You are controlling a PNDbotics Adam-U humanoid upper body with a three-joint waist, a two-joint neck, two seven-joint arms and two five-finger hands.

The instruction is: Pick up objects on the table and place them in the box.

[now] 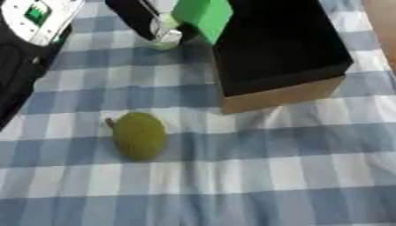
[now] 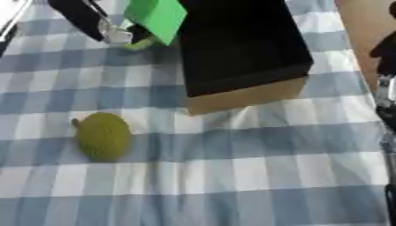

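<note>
A blue-and-white checked tablecloth (slightly rumpled) covers the table, bare wood beyond.

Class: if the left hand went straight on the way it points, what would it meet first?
Probably the box, its left wall or open inside; the left hand holds the green block beside it. Depth unclear.

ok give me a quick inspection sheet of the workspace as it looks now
surface: blue and white checked cloth over the table, slightly wrinkled near the box.
job's things: open box, black inside, brown wall; green block held at its far left rim; olive-green fruit-like object lying on the cloth, apart from the box.
clutter: white device with a green patch at the far left corner.
hands: left hand beside the block, grip unclear; right hand partly seen at the right edge.
cables: nothing seen.
surroundings: brown table top to the right of the cloth.
</note>
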